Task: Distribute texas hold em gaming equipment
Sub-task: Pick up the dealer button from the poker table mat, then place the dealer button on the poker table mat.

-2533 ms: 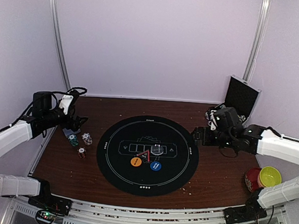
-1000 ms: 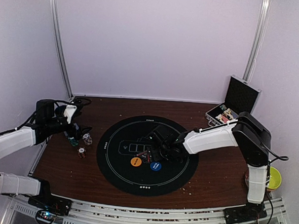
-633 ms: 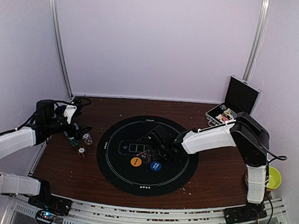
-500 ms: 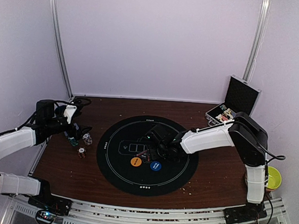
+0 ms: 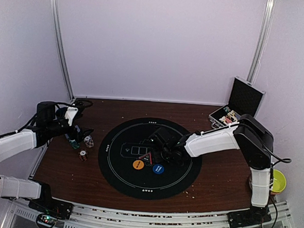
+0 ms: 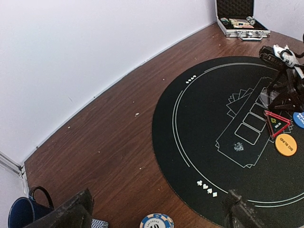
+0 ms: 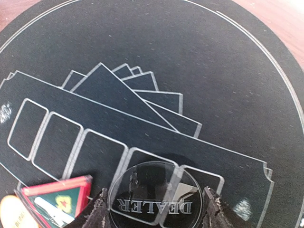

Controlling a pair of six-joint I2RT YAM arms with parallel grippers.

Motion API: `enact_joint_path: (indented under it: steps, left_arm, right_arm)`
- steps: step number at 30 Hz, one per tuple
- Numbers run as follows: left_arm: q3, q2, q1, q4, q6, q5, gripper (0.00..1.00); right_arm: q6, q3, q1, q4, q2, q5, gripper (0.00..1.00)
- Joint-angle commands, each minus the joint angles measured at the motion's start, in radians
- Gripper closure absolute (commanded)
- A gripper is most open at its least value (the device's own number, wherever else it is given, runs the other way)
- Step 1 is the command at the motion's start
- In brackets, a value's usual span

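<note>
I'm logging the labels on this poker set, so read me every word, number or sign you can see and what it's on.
"DEALER": clear disc, upside down in the right wrist view.
"10": striped chip, left wrist view.
"BIG BLIND": orange disc, tiny.
Four card-suit signs: black mat.
Blue disc, red triangle: print too blurred to read.

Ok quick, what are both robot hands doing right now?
Left gripper: open, empty.
Right gripper: straddling the clear dealer disc; grip cannot be told.
</note>
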Motion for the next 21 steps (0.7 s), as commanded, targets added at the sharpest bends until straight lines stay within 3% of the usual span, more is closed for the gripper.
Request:
enact_joint_path:
  steps: [1,11,21]
  left_arm:
    - [-0.009,0.006,0.009,0.052,-0.007,-0.006,0.02]
    - [-0.010,0.007,0.009,0.055,-0.006,-0.012,0.02]
    - [-0.008,0.012,0.010,0.055,-0.007,-0.011,0.02]
  right_arm:
    - [-0.024,-0.040,0.009,-0.019,-0.093,0.059,0.50]
    - [-0.163,-0.058,0.174,-0.026,-0.187,0.088,0.49]
    - [-0.205,-0.183,0.312,0.059,-0.211,-0.058,0.50]
